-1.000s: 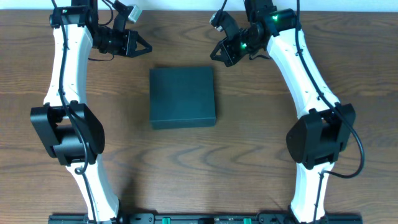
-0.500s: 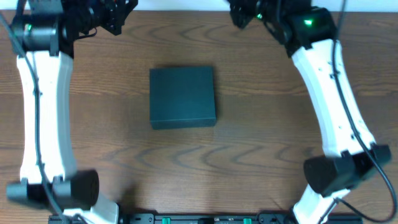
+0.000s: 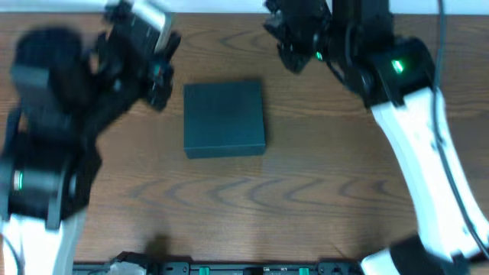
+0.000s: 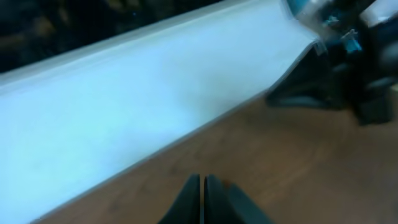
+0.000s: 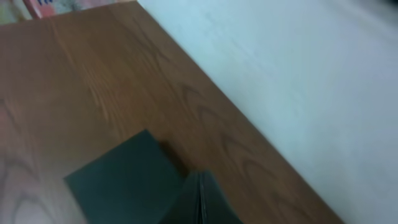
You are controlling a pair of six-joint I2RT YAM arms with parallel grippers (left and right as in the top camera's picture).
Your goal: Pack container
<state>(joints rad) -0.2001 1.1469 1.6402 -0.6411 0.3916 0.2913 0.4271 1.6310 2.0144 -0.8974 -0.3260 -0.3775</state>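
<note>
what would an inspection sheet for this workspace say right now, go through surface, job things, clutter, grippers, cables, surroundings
surface: wooden table, brown grain, no spills seen.
job's things: container at mid table, lid down, lying flat; contents hidden.
clutter: one pink-red patch at the corner of the right wrist view, too blurred to name.
grippers: left gripper shut, holding nothing; right gripper shut, holding nothing; both are off the container, near its far corners.
cables: black cable by the right arm; left arm too blurred to tell.
surroundings: white wall beyond the table's far edge.
</note>
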